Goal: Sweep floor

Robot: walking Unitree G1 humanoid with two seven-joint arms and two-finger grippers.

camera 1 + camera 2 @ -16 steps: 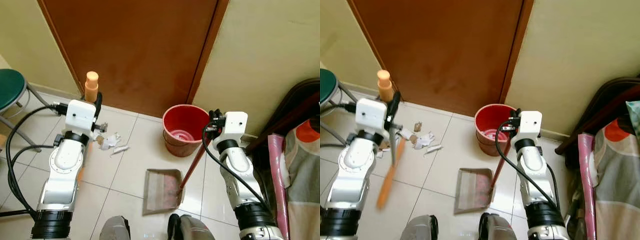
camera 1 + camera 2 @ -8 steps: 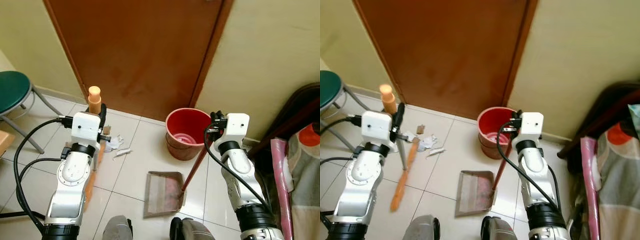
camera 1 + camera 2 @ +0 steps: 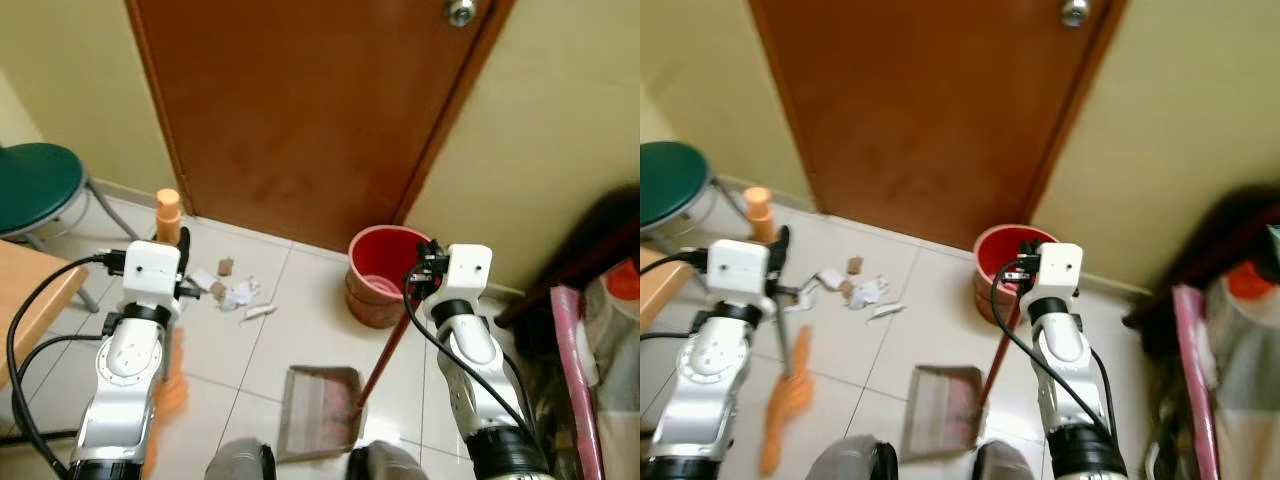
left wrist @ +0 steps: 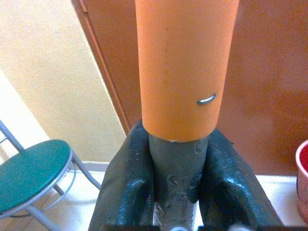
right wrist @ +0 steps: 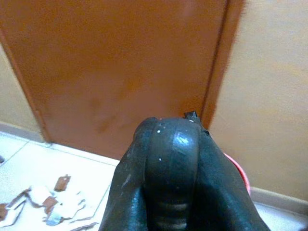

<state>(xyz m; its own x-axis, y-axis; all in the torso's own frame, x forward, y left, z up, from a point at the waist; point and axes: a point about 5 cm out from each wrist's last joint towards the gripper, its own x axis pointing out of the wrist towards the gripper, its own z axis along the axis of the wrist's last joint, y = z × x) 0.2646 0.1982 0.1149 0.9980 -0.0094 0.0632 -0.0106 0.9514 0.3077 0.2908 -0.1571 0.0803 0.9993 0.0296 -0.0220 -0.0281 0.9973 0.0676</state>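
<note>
Item count, head views:

- One broom (image 3: 785, 395), orange, lower left of the frame.
- One dustpan (image 3: 320, 425), bottom centre, with one long red handle (image 3: 385, 350).
- One red bucket (image 3: 385, 290), centre right.
- One green stool (image 3: 35, 185), left edge.
- One brown door (image 3: 300, 110), upper centre, with one metal knob (image 3: 460, 12).
- One cluster of paper scraps (image 3: 232, 292), left of centre; individual pieces are too small to count reliably.
- Two robot arms, one per side.
</note>
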